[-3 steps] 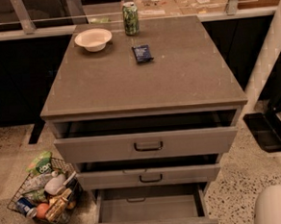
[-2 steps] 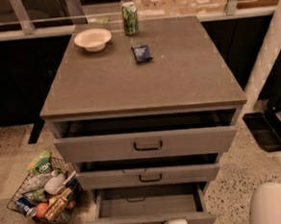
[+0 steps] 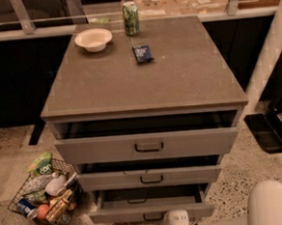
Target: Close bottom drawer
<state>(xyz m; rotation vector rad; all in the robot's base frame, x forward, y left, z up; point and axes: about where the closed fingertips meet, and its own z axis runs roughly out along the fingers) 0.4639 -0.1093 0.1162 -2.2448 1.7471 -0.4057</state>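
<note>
**Cabinet top**: a flat, level, grey-brown surface. Three items rest directly on it, all toward the far edge.
- A cream bowl sits upright at the far left.
- A green can stands upright at the far edge, to the right of the bowl and apart from it.
- A small dark packet lies flat just nearer than the can, touching neither.

**Floor**: a speckled stone finish.
- It carries the cabinet.
- A wire basket of mixed groceries stands by the cabinet's lower left corner.
- A flat black tray lies to the right.
- The gripper sits low over the floor, just in front of the bottom drawer.
</note>
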